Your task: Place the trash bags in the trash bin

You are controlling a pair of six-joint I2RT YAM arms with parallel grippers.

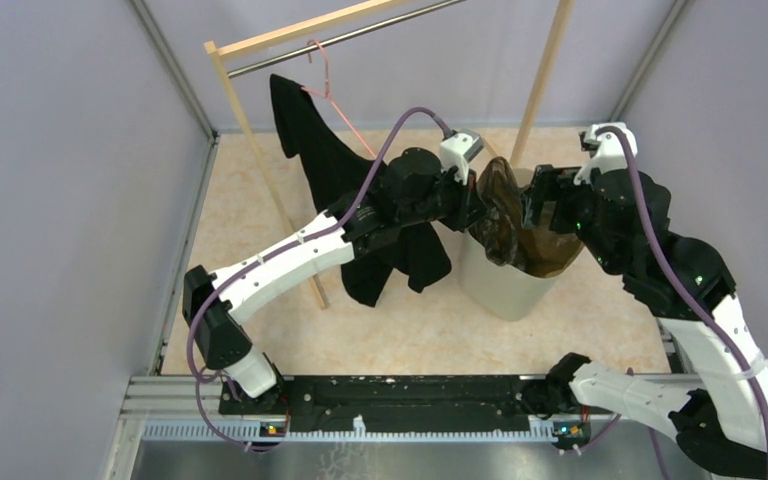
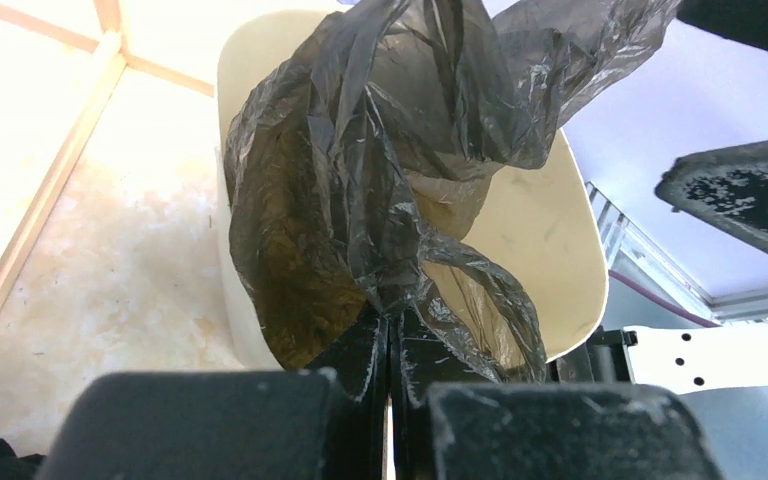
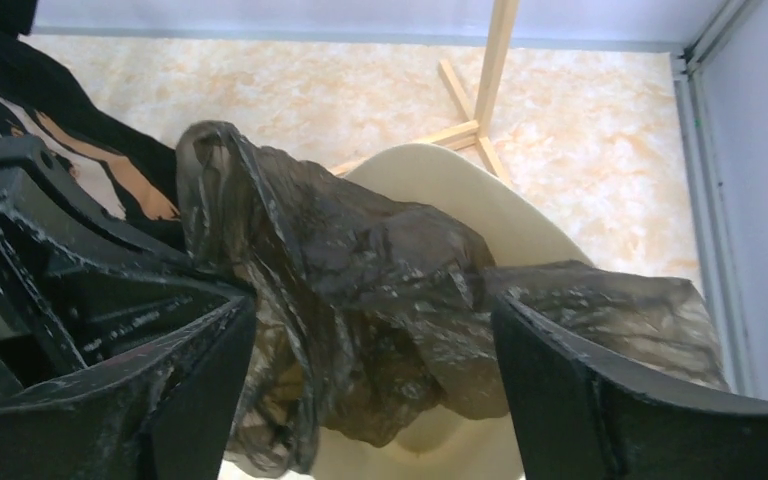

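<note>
Obscuring trash bin [image 2: 560, 230] mouth: trash bag [image 2: 360, 150], pinched between left fingers [image 2: 360, 352].

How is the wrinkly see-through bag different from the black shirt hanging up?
The thin, translucent brown-grey plastic trash bag is shiny and see-through; the black cloth T-shirt is dull and solid. The trash bag is pinched in the left gripper, jaws shut, over the cream plastic trash bin; the T-shirt hangs from a pink hanger on the wooden clothes rack. Both are soft and droop limply.
</note>
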